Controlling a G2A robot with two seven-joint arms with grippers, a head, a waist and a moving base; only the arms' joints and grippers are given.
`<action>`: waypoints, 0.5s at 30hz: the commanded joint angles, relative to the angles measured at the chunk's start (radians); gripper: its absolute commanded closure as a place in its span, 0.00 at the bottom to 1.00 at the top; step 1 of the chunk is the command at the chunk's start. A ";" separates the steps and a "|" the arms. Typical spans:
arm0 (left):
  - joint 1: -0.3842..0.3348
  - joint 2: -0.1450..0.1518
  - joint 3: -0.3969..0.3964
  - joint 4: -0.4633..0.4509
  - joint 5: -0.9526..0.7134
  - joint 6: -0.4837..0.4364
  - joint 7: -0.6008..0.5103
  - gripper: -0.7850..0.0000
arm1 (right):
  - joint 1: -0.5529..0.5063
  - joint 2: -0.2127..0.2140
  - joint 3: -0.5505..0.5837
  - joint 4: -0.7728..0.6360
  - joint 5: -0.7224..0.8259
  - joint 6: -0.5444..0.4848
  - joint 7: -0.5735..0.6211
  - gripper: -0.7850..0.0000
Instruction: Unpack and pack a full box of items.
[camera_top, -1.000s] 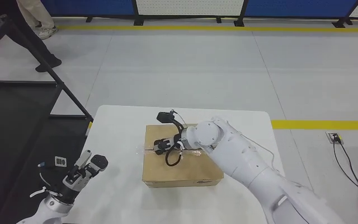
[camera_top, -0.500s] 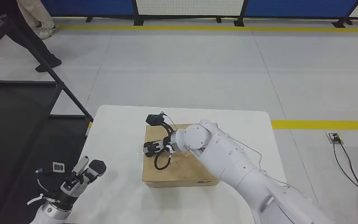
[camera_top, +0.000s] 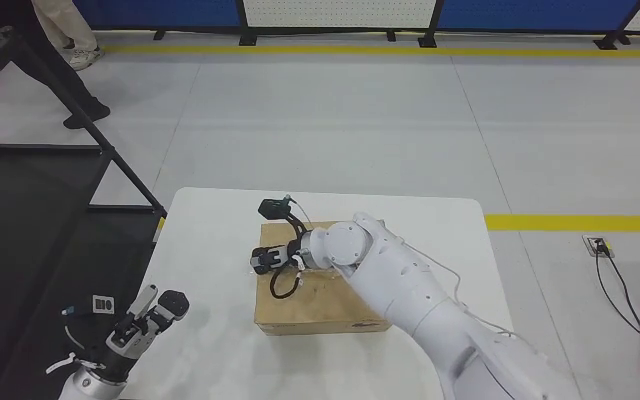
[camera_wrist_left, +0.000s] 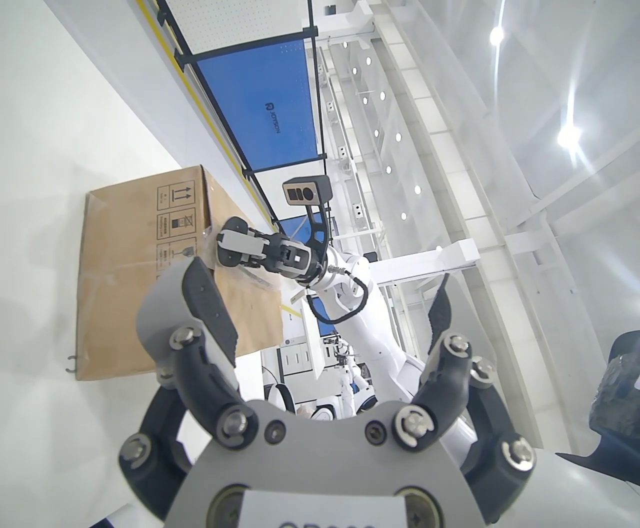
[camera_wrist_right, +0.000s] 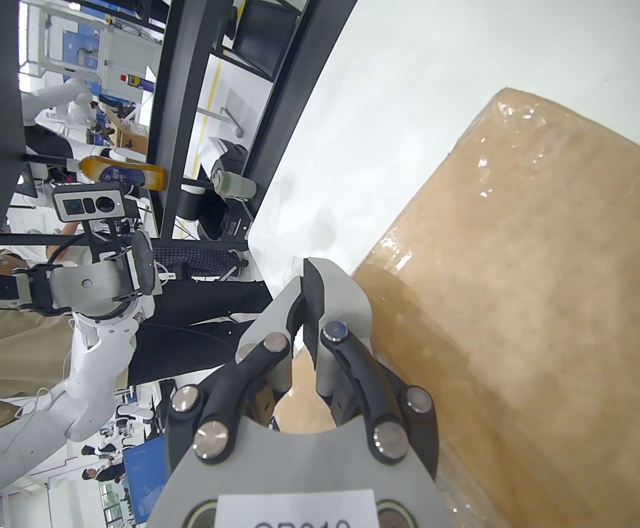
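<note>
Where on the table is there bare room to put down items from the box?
Bare table lies between the box and the far edge, and between the box and the left edge. Crowded: the box's left top edge, under the right tool, and the near left corner, by the left tool.

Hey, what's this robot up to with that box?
A two-armed robot is working on a cardboard box that sits taped shut on a white table. Its right gripper is shut and sits at the box's top edge, on the side facing the other arm. The left gripper hangs open near the table's corner, holding nothing. The box has not been opened yet.
</note>
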 joint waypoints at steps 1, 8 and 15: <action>-0.003 -0.001 0.001 -0.004 0.004 0.004 -0.002 0.00 | 0.007 0.005 0.016 0.012 0.006 -0.016 0.020 1.00; -0.023 -0.002 0.017 -0.014 0.023 0.026 -0.008 0.00 | 0.018 0.032 0.051 0.025 -0.012 -0.015 0.105 1.00; -0.049 -0.004 0.039 -0.019 0.045 0.048 -0.007 0.00 | 0.006 0.074 0.091 0.006 -0.049 0.021 0.166 1.00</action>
